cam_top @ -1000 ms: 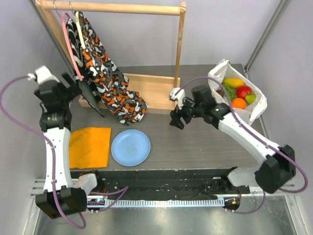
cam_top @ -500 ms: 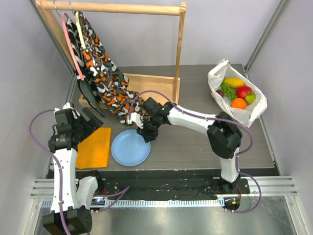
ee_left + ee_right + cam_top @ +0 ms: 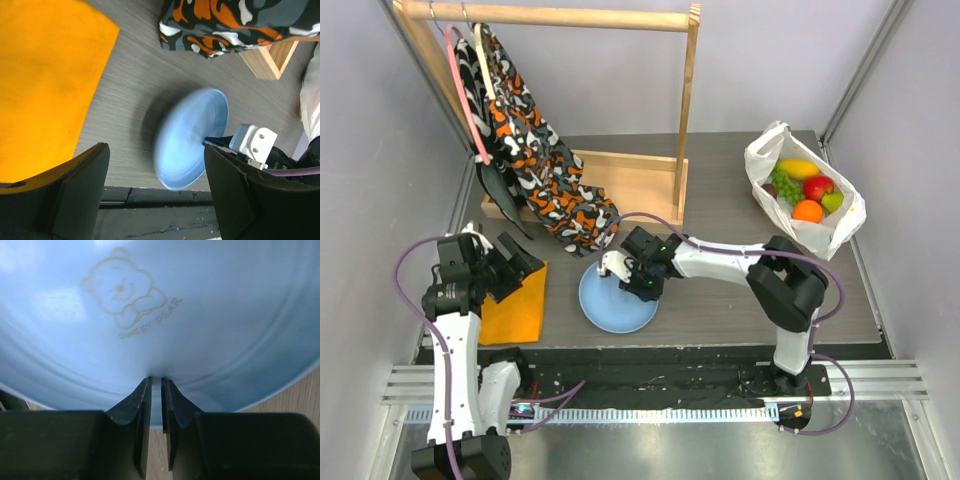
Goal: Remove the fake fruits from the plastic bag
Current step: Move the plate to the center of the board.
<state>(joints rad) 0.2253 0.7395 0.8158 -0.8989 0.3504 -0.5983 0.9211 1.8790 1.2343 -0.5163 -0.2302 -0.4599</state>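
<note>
Your right gripper point(image 3: 155, 382) presses its two dark fingers nearly together inside the thin rim of the round, smooth light-blue plate point(image 3: 615, 320). A bear outline and lettering are printed inside the shallow dish. Your left gripper point(image 3: 518, 262) hangs spread wide to the left of the plate, over the flat orange cloth point(image 3: 515, 312) lying near that side. The crinkly white plastic bag point(image 3: 842, 228) sits well apart, behind and to the right of the plate. Its mouth gapes, and the glossy fake fruits point(image 3: 807, 190) are heaped inside: yellow, red, orange and green.
</note>
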